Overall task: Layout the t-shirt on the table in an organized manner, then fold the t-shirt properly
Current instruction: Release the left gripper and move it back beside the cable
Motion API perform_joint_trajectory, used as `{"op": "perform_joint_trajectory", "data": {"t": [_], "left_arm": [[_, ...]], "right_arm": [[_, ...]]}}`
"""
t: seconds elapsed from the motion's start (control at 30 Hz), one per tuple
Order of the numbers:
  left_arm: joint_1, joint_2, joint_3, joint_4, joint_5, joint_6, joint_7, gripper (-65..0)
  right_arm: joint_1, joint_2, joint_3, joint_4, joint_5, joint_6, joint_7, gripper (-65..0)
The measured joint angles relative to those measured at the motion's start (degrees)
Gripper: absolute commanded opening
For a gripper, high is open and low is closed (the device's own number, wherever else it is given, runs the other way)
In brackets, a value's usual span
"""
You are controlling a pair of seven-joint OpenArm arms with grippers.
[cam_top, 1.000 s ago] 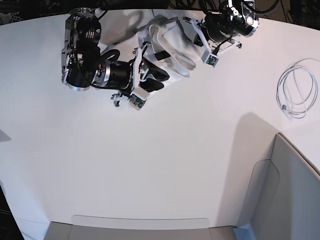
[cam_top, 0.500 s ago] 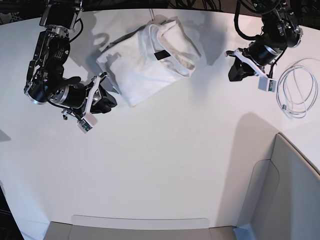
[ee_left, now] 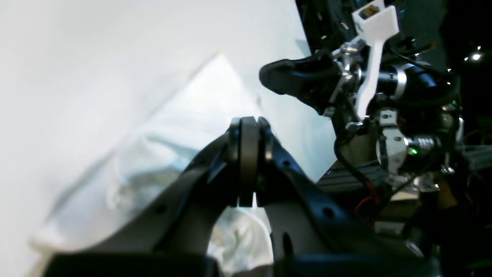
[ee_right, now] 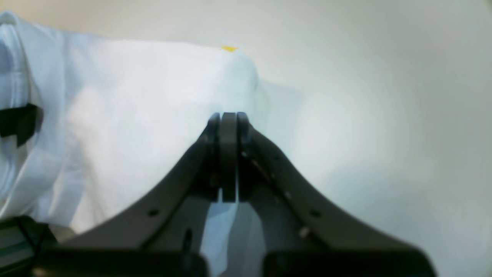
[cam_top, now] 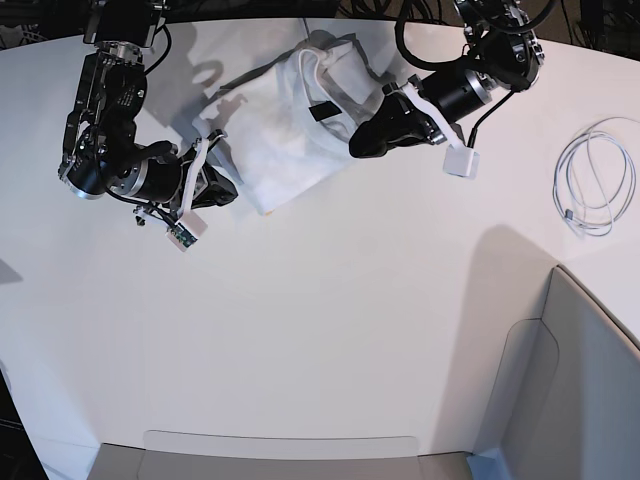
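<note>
The base view looks steeply down from high and farthest off, taking in the white table [cam_top: 330,330], both arms and the grey bin [cam_top: 580,380] at four o'clock. Each wrist view looks past its own gripper's fingers from much closer. All three share the shirt [cam_top: 285,140], at twelve o'clock in the base view.

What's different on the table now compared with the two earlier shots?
The left gripper swung out right, clear of the t-shirt, then came back left to its near edge. The right gripper pulled back left off the shirt and has shut, empty. The coiled cable and the grey bin stayed put.
</note>
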Motion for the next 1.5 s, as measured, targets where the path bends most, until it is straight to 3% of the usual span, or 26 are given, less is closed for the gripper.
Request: {"op": "perform_joint_trajectory", "data": {"t": [0.27, 0.47, 0.63, 0.93, 1.07, 1.17, 1.3, 1.37, 1.5], "left_arm": [[-0.8, -1.5, 3.4, 0.0, 2.1, 0.4, 2.2, -65.0], [-1.7, -4.3, 10.4, 0.1, 13.4, 0.4, 2.7, -65.0], [-1.6, -4.0, 12.7, 0.0, 18.6, 0.4, 2.4, -65.0], [-0.2, -12.0, 12.2, 0.0, 27.8, 0.6, 2.3, -65.0], [0.4, -13.5, 12.2, 0.0, 32.2, 0.7, 2.4, -65.0], [0.8, -14.4, 8.6, 0.0, 32.5, 0.5, 2.6, -65.0], [-1.6, -15.7, -3.0, 0.0, 30.5, 0.4, 2.5, -65.0], [-2.6, -16.2, -7.0, 0.0, 26.9, 0.4, 2.3, -65.0], [-2.5, -16.0, -7.5, 0.0, 24.2, 0.4, 2.4, -65.0]], "right_arm": [[-0.7, -0.1, 0.3, 0.0, 0.0, 0.0, 0.0, -65.0], [-1.2, -0.3, 0.0, 0.0, 0.0, 0.0, 0.0, -65.0], [-1.2, -0.3, 0.0, 0.0, 0.0, 0.0, 0.0, -65.0], [-1.2, -0.4, 0.0, 0.0, 0.0, 0.0, 0.0, -65.0], [-0.9, -0.4, 0.0, 0.0, 0.0, 0.0, 0.0, -65.0], [0.6, -0.4, 0.0, 0.0, 0.1, 0.0, -0.1, -65.0], [3.6, -0.3, 0.0, 0.4, 0.2, 0.0, 0.0, -65.0], [3.6, 0.4, -3.1, 4.2, 0.9, 0.0, -0.3, -65.0], [3.4, 1.8, -13.4, 10.6, 3.8, 0.0, 0.7, -65.0]]}}
